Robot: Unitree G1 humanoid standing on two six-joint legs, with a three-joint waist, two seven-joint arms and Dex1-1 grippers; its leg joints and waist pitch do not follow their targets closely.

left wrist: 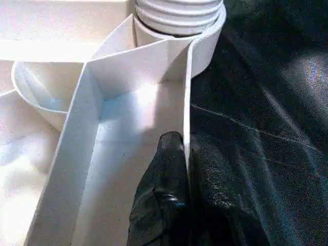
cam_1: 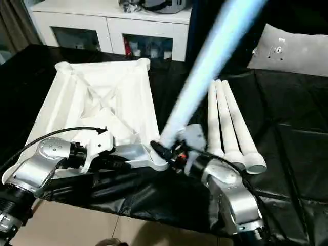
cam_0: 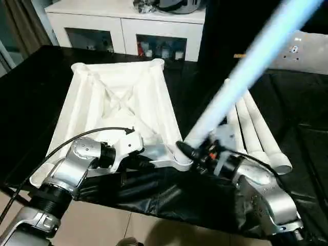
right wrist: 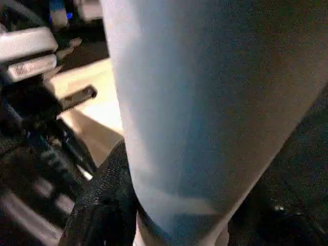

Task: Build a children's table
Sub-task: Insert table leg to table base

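The white tabletop (cam_0: 118, 97) lies ribbed side up on the black-covered table. My left gripper (left wrist: 185, 154) is shut on its thin rim wall, close to the near right corner socket (cam_0: 179, 161). One white tube leg (cam_0: 241, 72) stands with its threaded end (left wrist: 179, 15) in that socket and leans up and to the right, towards the camera. Just above the socket, my right gripper (cam_0: 197, 148) is shut on this leg, with a black finger (right wrist: 102, 205) against the tube. Three more legs (cam_0: 256, 133) lie side by side to the right of the tabletop.
A white cabinet (cam_0: 128, 20) with dark openings stands behind the table. A grey cushion (cam_0: 302, 51) sits at the back right. The black cloth (cam_0: 287, 113) hangs over the table's near edge, with tiled floor (cam_0: 102, 225) below it.
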